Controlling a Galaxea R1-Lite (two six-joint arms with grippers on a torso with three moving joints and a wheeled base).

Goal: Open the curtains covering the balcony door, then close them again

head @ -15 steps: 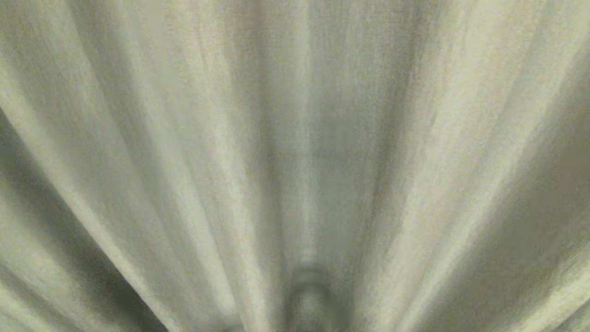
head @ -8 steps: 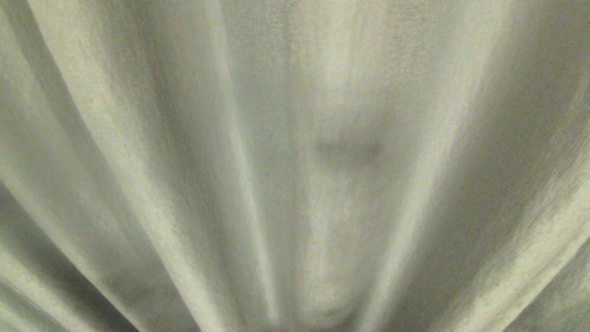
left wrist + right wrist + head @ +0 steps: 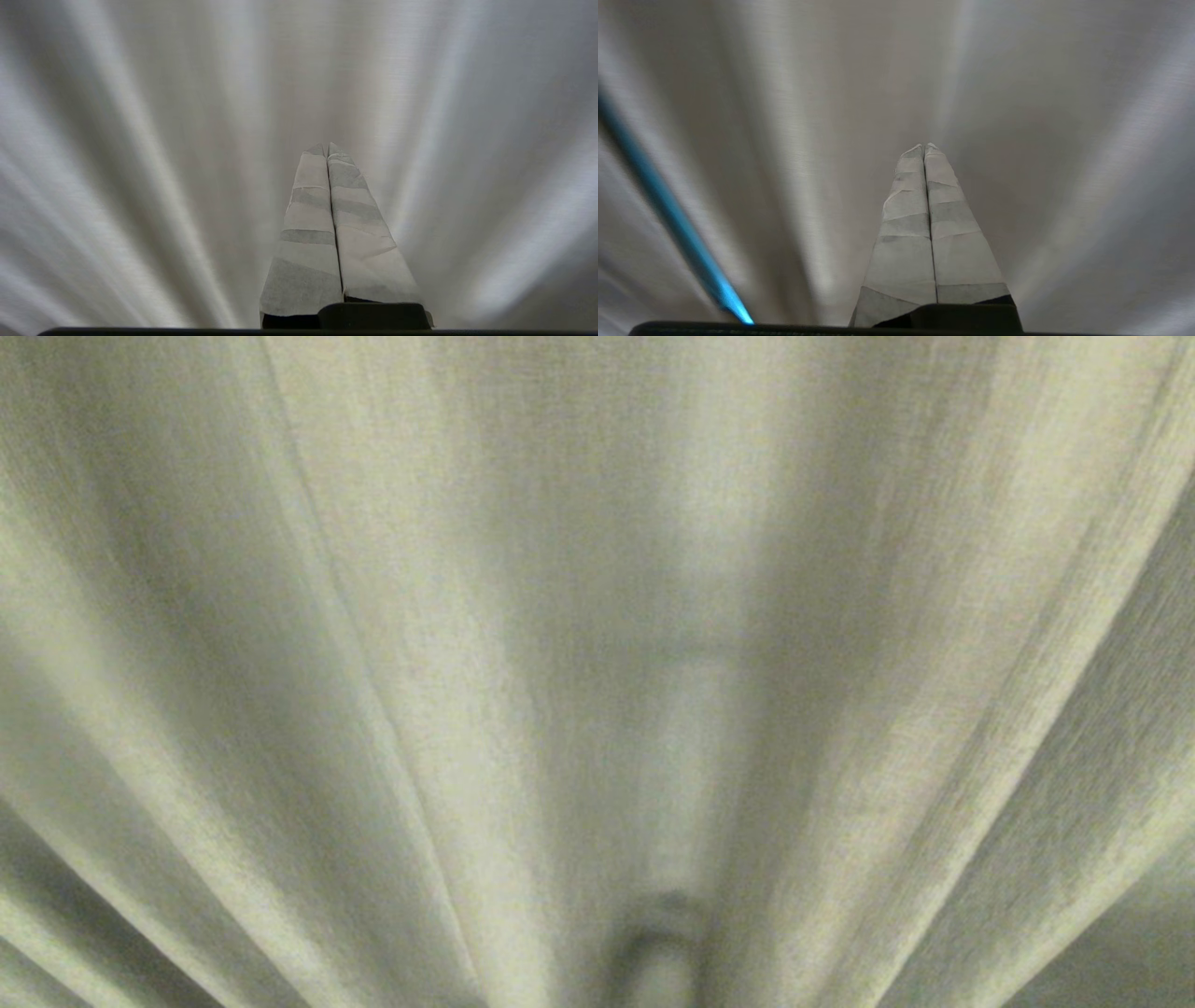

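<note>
**Curtain fabric directly ahead of both closed pincers**

Head view: The curtains are filling the whole frame. Their pleats are fanning outward from the lower centre, so the long axis of the folds is running up and away from the camera. A soft-edged rounded shape is showing at the lower centre; what it is cannot be told. Neither arm is appearing here, and the balcony door is not visible.

Left wrist view: The left pincer is pointing straight into the fabric, with folds lying on every side of it. Its taped fingers are pressing together with no gap and are holding nothing. Whether the tips are touching the cloth cannot be told.

Right wrist view: The right pincer is likewise facing the fabric, closed and empty. A blue streak is crossing one side of the frame; it cannot be identified.

Judgement: neither arm is appearing nearer. Gripping a fold is likely requiring a pincer to open first.
</note>
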